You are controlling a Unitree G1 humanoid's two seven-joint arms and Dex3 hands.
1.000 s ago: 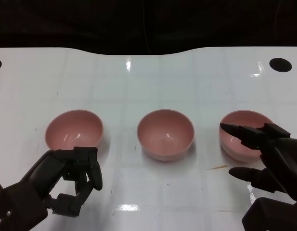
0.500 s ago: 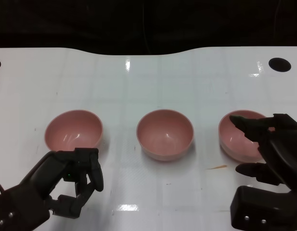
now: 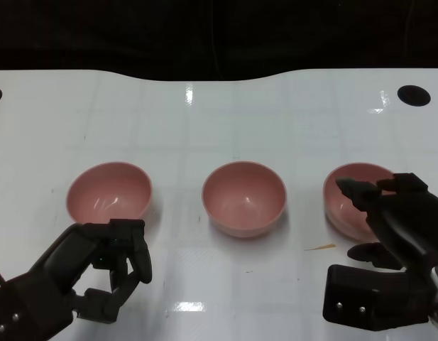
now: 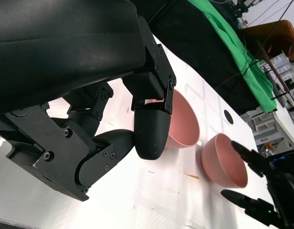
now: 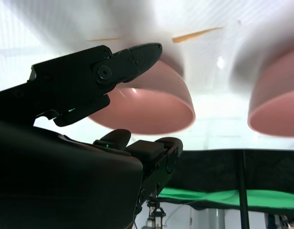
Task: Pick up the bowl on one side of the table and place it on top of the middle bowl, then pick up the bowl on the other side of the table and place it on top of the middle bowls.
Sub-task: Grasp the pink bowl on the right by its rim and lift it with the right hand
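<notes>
Nothing stacked: you see three bowls apart on table (image 3: 226, 114) | right hand (image 3: 389, 227) spread beside right bowl (image 3: 350, 202), holding nothing | left hand (image 3: 108, 266) curled, empty | both placements onto middle bowl (image 3: 244, 197) remain.

Three bowls sit in a row across the bench (image 3: 226, 121): left bowl (image 3: 109, 195), middle bowl (image 3: 243, 197), right bowl (image 3: 350, 201), well apart. A splinter (image 3: 320, 247) lies before the right bowl.

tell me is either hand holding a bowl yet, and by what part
Neither. The right hand has its fingers spread around the right bowl rim, not closed on it; the left hand is curled, empty.
</notes>
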